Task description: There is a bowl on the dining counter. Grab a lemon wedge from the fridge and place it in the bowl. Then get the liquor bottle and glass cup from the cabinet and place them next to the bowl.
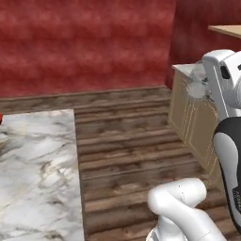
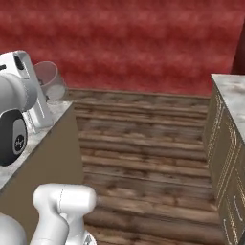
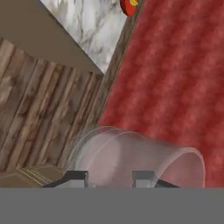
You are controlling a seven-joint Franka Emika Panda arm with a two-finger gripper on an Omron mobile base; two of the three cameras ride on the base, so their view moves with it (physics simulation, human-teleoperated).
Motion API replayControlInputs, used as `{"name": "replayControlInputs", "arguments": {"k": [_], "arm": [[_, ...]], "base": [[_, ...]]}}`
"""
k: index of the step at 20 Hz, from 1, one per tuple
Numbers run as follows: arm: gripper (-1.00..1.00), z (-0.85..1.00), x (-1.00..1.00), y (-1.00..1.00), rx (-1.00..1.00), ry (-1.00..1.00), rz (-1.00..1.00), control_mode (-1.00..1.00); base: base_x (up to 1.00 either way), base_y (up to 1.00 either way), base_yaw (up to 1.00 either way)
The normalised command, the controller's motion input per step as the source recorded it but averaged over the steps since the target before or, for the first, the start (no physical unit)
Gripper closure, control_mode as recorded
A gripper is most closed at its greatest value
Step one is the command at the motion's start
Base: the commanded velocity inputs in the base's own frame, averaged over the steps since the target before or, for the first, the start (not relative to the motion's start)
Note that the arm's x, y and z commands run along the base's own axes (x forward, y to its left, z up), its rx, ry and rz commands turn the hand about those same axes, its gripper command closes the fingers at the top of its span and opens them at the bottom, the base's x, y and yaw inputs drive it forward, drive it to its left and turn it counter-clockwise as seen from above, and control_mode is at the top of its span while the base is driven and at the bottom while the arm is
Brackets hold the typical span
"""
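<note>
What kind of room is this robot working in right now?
Most likely a home kitchen. There is a marble-topped dining counter, panelled base cabinets under a stone worktop, wood plank flooring and a red wall. The tool carries a clear glass cup, which fits a kitchen too.

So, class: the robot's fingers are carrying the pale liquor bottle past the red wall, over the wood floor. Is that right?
Not the bottle. The fingers hold a clear glass cup, as the hand view shows; the red wall and wood floor are as stated.
</note>
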Motion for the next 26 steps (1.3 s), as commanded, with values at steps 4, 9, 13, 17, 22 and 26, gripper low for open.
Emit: {"name": "replayControlInputs", "arguments": {"k": [4,9,13,17,22,26], "arm": [[1.0,0.0,0.0,0.0,0.0,0.0,0.0,1.0],[1.0,0.0,0.0,0.0,0.0,0.0,0.0,1.0],[1.0,0.0,0.0,0.0,0.0,0.0,0.0,1.0],[1.0,0.0,0.0,0.0,0.0,0.0,0.0,1.0],[1.0,0.0,0.0,0.0,0.0,0.0,0.0,1.0],[1.0,0.0,0.0,0.0,0.0,0.0,0.0,1.0]], "base": [[0.86,-0.35,0.56],[0.79,-0.41,0.55],[0.7,-0.41,0.56],[0.51,-0.5,0.55],[0.44,-0.55,0.52],[0.26,-0.56,0.5]]}}
